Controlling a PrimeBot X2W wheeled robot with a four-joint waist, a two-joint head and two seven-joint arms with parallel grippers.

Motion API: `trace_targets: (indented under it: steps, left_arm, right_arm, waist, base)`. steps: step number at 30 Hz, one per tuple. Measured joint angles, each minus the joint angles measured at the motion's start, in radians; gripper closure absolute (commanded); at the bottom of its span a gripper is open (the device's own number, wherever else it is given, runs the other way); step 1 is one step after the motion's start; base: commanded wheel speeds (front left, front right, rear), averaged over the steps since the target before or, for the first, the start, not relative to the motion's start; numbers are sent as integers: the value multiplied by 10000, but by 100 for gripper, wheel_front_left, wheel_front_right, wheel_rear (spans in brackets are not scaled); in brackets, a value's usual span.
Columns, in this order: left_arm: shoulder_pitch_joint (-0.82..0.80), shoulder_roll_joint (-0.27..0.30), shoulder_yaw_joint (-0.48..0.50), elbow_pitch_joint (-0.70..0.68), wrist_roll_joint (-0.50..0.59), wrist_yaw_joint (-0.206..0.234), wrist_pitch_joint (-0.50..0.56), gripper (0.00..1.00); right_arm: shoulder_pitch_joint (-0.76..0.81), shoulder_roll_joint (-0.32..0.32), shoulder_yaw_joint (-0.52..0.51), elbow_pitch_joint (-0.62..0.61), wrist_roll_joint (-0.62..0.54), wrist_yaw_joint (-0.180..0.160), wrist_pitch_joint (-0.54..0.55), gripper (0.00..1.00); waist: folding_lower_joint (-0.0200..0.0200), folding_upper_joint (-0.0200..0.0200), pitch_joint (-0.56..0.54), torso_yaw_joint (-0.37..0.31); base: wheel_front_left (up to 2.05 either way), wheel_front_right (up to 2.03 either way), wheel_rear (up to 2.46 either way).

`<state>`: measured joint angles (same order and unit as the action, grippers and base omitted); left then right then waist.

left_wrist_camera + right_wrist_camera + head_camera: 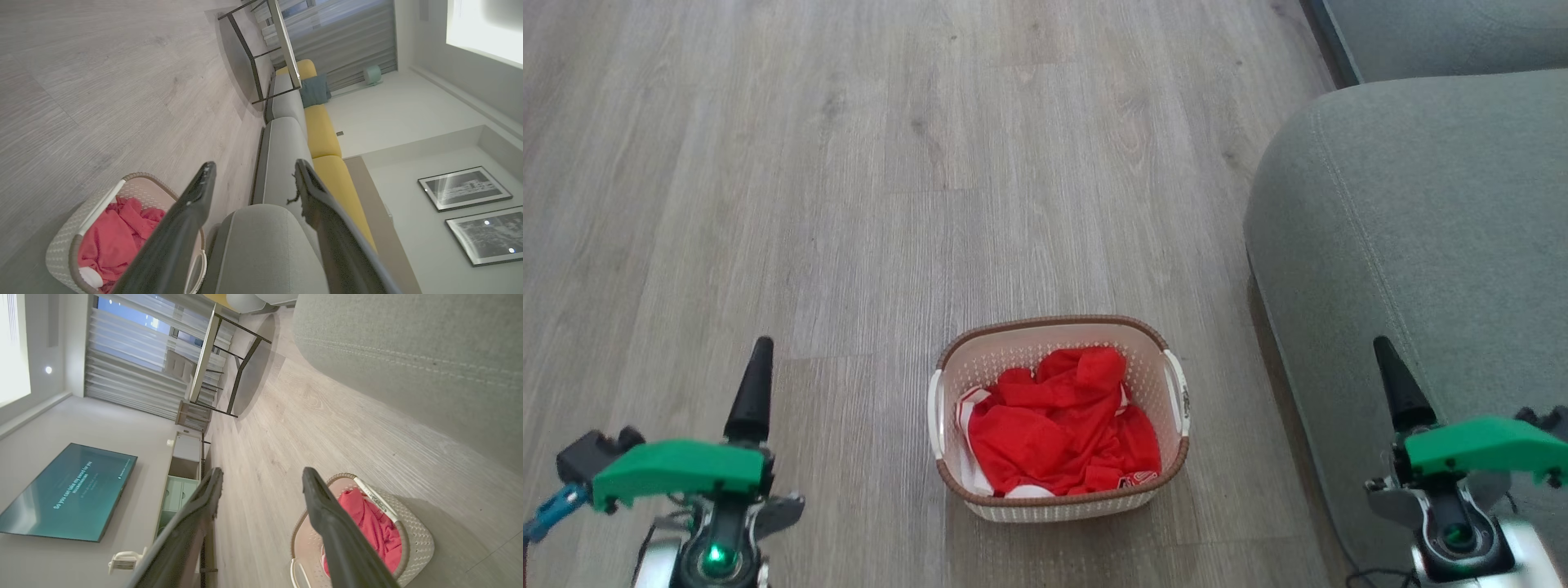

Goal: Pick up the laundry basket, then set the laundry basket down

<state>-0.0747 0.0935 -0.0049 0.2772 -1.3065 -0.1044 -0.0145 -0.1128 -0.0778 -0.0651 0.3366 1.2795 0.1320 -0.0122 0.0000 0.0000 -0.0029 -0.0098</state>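
Basket: laundry basket (1058, 318) on the floor (849, 204), just beside the grey sofa (1421, 245) — red cloth (1062, 425) inside.
Left gripper (255, 165): my fingers spread, empty, well apart from the sofa.
Right gripper (262, 471): my fingers spread, empty — over the sofa's edge.

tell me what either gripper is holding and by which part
Nothing is held: left gripper and right gripper are open, apart from the laundry basket.

I see a grey sofa (1421, 245) on pale plank floor (849, 163). A crumpled red cloth (1062, 425) lies near the sofa's arm. Yellow cushions (322, 134) and a teal pillow (314, 90) sit along the sofa's back. A dark-legged table (284, 45) stands near the sofa's far end, and a lit television (67, 494) hangs across the floor from the sofa.
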Motion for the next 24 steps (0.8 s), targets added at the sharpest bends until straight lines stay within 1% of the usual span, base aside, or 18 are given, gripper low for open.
trace_targets:
  steps: [7, 8, 9, 10, 17, 24]
  left_arm:
    - [-316, 115, -217, -36, 1020, 117, -151, 0]
    - [-316, 115, -217, -36, 1020, 117, -151, 0]
    - [-322, 209, -278, -31, 1306, 186, -234, 0]
    - [-322, 209, -278, -31, 1306, 186, -234, 0]
    - [-438, 336, -554, 17, 2153, 437, -357, 0]
    - [-571, 520, -851, 209, 2947, 527, -591, 0]
  right_arm:
    - [-194, -19, -12, 44, -1511, 0, -180, 0]
    - [-194, -19, -12, 44, -1511, 0, -180, 0]
    - [-290, -19, -15, 50, -1885, 0, -265, 0]
    - [-290, -19, -15, 50, -1885, 0, -265, 0]
    - [-483, -33, -15, 232, -3231, 0, -439, 0]
    - [-670, -35, 2, 593, -4358, 0, -629, 0]
  waist:
    - [0, 0, -35, -30]
    - [0, 0, -35, -30]
    - [0, 0, -49, -37]
    - [0, 0, -49, -37]
    - [0, 0, -78, -46]
    - [0, 0, -83, -52]
  base:
    - [0, 0, 0]
    - [0, 0, 0]
    - [0, 0, 0]
    - [0, 0, 0]
    - [0, 0, 0]
    - [0, 0, 0]
